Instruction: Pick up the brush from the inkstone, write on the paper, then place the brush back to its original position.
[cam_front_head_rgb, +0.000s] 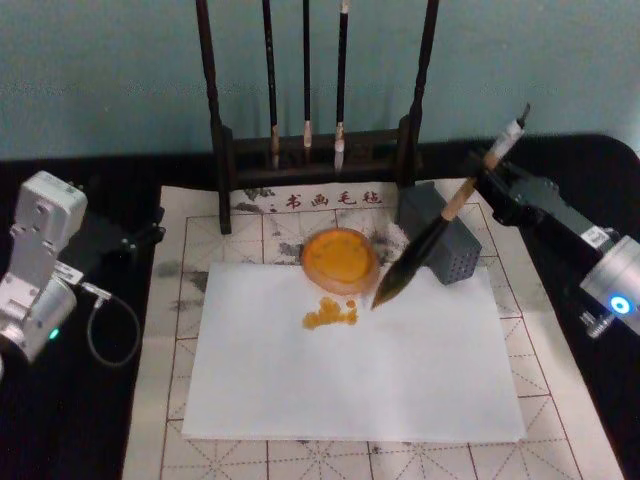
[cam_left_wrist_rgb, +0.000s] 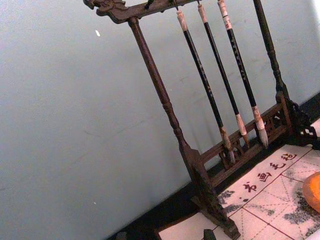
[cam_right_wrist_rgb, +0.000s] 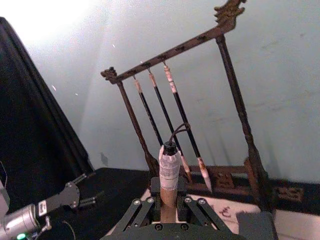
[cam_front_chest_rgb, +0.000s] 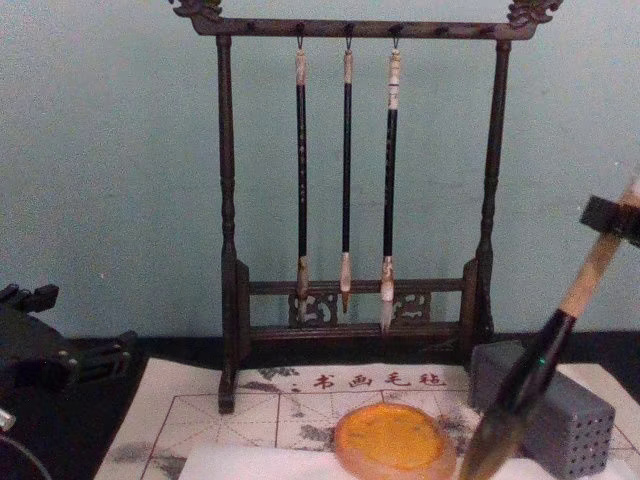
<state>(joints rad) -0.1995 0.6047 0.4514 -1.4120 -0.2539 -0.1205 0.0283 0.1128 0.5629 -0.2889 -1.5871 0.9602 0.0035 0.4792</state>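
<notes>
My right gripper (cam_front_head_rgb: 483, 172) is shut on the tan handle of the brush (cam_front_head_rgb: 425, 245), which slants down and to the left. Its bushy tip hangs over the top part of the white paper (cam_front_head_rgb: 350, 370), just right of the orange inkstone (cam_front_head_rgb: 340, 258); I cannot tell if it touches the sheet. In the right wrist view, the white-ended handle (cam_right_wrist_rgb: 169, 165) rises from between the fingers of the right gripper (cam_right_wrist_rgb: 167, 202). The chest view shows the brush (cam_front_chest_rgb: 530, 385) slanting down beside the inkstone (cam_front_chest_rgb: 393, 440). My left gripper (cam_front_head_rgb: 140, 235) stays parked at the far left, open.
A dark wooden rack (cam_front_head_rgb: 306, 140) with three thin hanging brushes stands behind the inkstone. A grey block with holes (cam_front_head_rgb: 450, 245) sits right behind the brush. Small orange blobs (cam_front_head_rgb: 330, 315) lie on the paper below the inkstone. The beige grid mat (cam_front_head_rgb: 560, 400) lies under everything.
</notes>
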